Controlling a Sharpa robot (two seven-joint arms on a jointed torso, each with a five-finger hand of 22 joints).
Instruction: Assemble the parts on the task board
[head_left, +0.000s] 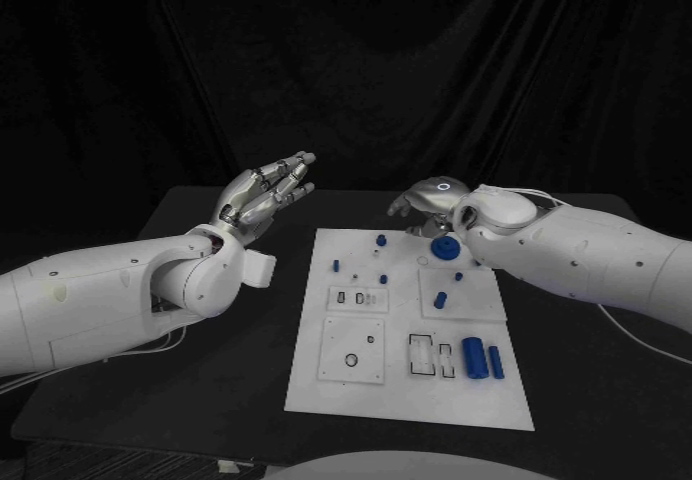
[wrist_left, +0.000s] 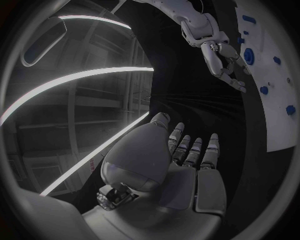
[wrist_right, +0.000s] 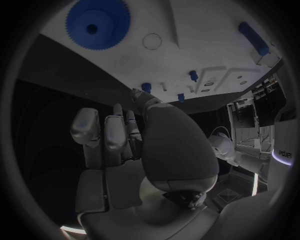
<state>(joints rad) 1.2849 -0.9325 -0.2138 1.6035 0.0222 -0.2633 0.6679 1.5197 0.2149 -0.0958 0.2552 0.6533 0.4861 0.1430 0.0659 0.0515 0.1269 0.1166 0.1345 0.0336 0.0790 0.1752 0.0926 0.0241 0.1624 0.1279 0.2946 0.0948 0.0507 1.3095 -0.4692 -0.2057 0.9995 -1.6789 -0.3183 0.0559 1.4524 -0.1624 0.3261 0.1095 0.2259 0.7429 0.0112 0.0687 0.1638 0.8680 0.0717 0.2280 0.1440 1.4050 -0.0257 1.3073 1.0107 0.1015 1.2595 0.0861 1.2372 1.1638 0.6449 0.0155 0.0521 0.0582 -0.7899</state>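
Two hands hang above the black surface (head_left: 188, 400), one to each side of the white board (head_left: 408, 330). Off the board's left edge, the left hand (head_left: 265, 195) is raised with its fingers stretched out and a little apart, holding nothing; its wrist view shows the same flat, bare palm. It stands well apart from every blue piece.

On the board, small blue pegs (head_left: 336, 266) dot the far left part, with another (head_left: 379, 240) near the far edge. An upright blue peg stands on a raised plate toward the middle right, and two blue cylinders (head_left: 473, 352) lie side by side near the right edge, closer to the robot. A blue gear (head_left: 446, 247) sits at the far right corner.

Above that corner is the right hand (head_left: 423, 203), just beyond the gear and near the far edge. Its wrist view shows the fingers (wrist_right: 115, 132) partly curled, gripping nothing, with the gear lying on the board ahead of the fingertips and apart from them.
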